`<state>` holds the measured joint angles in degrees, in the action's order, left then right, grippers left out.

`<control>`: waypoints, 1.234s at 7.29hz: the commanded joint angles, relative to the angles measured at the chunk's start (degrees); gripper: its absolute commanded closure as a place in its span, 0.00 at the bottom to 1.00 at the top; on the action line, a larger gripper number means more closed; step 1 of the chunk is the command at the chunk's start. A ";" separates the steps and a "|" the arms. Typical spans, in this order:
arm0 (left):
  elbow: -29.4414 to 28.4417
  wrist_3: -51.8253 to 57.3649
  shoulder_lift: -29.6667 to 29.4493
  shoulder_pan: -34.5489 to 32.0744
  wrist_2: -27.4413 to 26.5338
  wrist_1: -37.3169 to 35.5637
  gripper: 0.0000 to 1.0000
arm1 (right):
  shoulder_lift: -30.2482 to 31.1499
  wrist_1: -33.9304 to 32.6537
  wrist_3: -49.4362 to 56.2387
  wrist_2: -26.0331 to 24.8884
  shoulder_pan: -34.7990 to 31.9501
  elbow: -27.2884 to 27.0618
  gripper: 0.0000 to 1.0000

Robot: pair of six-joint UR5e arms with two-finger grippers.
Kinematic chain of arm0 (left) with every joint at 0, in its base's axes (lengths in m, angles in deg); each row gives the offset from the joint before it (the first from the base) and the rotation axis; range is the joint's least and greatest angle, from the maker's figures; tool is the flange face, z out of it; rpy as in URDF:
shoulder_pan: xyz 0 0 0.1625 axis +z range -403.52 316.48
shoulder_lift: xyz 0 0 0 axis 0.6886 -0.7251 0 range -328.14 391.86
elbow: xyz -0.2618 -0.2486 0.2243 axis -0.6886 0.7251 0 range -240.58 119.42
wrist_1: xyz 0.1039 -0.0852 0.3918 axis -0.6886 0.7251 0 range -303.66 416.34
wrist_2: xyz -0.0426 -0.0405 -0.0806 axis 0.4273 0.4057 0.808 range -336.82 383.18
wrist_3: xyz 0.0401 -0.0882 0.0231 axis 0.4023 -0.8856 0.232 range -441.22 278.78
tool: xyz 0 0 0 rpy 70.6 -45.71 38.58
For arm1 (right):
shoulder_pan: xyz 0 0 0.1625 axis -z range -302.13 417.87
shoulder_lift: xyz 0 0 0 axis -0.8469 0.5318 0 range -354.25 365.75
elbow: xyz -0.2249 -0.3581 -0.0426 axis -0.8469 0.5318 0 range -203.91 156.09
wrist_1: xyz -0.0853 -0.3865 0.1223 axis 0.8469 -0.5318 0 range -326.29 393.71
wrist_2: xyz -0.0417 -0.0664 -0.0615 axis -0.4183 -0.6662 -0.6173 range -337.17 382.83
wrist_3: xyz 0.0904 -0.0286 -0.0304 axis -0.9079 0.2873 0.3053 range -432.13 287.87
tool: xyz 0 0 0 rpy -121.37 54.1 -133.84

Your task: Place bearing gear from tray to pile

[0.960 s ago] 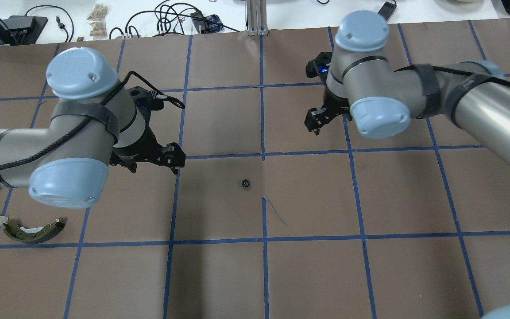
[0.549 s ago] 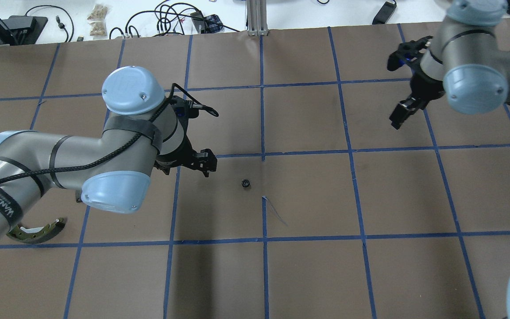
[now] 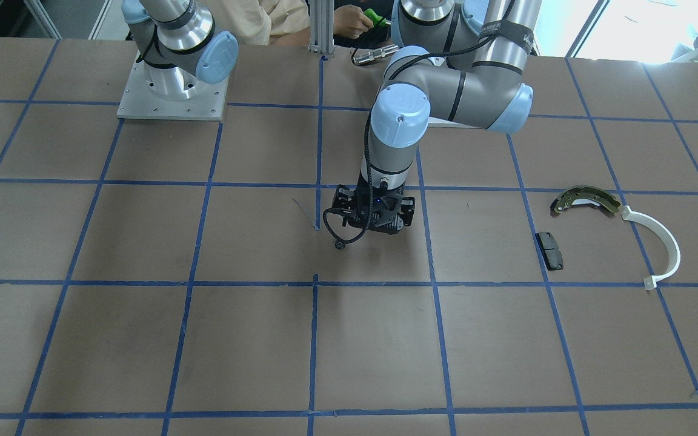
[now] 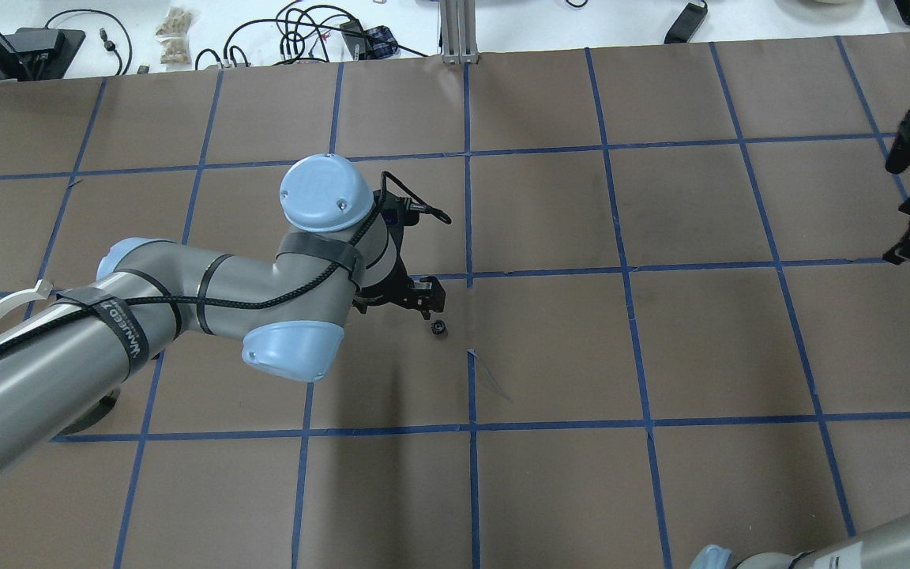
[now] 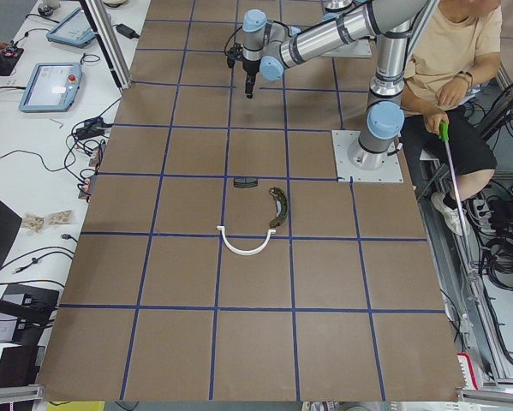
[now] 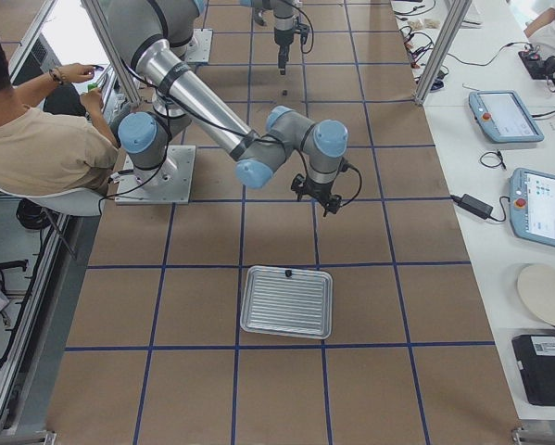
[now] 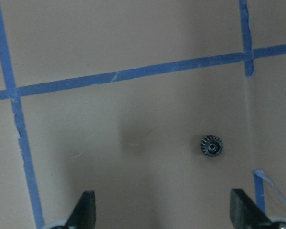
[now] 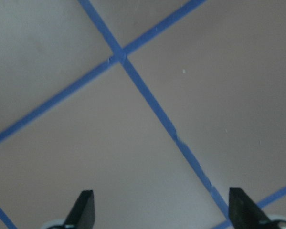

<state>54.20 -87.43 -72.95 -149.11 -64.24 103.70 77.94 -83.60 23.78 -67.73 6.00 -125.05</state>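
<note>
The bearing gear (image 4: 438, 327), small, black and toothed, lies on the brown table paper near the centre, also in the front view (image 3: 340, 244). My left gripper (image 4: 426, 303) hovers just beside it, open and empty. In the left wrist view the gear (image 7: 212, 145) lies ahead of the open fingers (image 7: 87, 211), nearer the right one. My right gripper (image 4: 908, 249) is open and empty above the table's right half, over bare paper. The tray (image 6: 249, 301) shows in the exterior right view. The pile is the brake shoe (image 3: 585, 198), white arc (image 3: 664, 242) and black pad (image 3: 549, 250).
Blue tape lines grid the brown paper. A small dark part (image 6: 287, 273) sits at the tray's far rim. A person (image 6: 36, 139) sits behind the robot bases. Cables and tablets lie on the white benches beyond the table edges.
My left arm has moved right and down until its gripper is beside the gear. My right arm has swung away to the right. The gear has not moved.
</note>
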 commanded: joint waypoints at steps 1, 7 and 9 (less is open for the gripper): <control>-0.09 -0.02 -4.42 -0.93 0.15 -4.72 0.07 | -4.58 -3.96 18.61 -0.40 8.60 0.15 0.00; -1.76 -0.11 -8.91 -2.95 0.06 -6.93 0.26 | -10.32 -10.83 37.25 -0.76 12.32 0.07 0.00; -1.23 0.68 -9.26 -3.39 0.15 -6.76 0.69 | -10.41 -10.92 37.16 -0.85 12.41 0.15 0.00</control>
<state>52.76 -87.07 -81.84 -152.27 -64.19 96.89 67.59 -94.43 60.95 -68.51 18.33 -124.94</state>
